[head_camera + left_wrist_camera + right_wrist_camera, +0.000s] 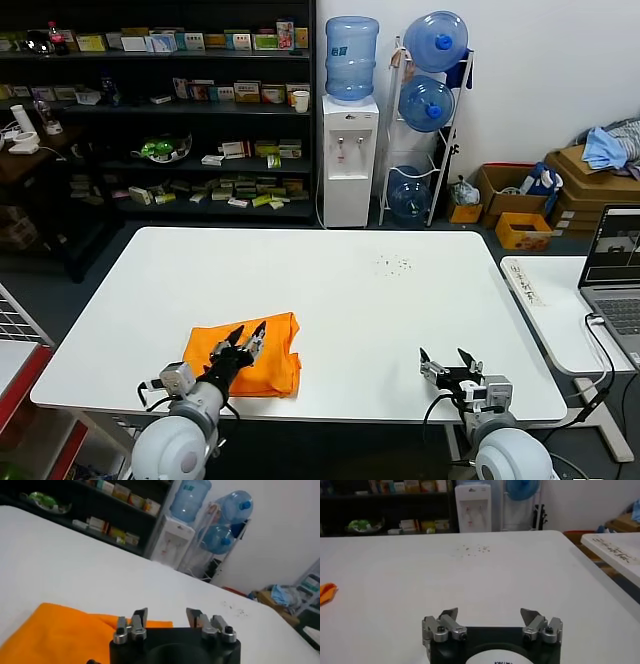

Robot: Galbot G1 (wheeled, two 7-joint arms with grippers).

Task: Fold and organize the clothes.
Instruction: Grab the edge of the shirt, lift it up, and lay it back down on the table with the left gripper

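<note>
The bright orange T-shirt (246, 354) lies folded into a flat rectangle near the front left of the white table (340, 280). My left gripper (246, 335) hovers over the shirt's middle, open and holding nothing. In the left wrist view the shirt (55, 632) shows under and beside the open left gripper (167, 614). My right gripper (449, 356) is open and empty over bare table at the front right, far from the shirt. In the right wrist view my right gripper (490, 614) is open and only an orange corner of the shirt (327, 592) shows at the edge.
A second white table (550, 300) with a laptop (612, 265) stands to the right. A shelf unit (160, 110), a water dispenser (349, 150) and a bottle rack (428, 120) stand behind. Small dark specks (394, 264) lie on the table's far right part.
</note>
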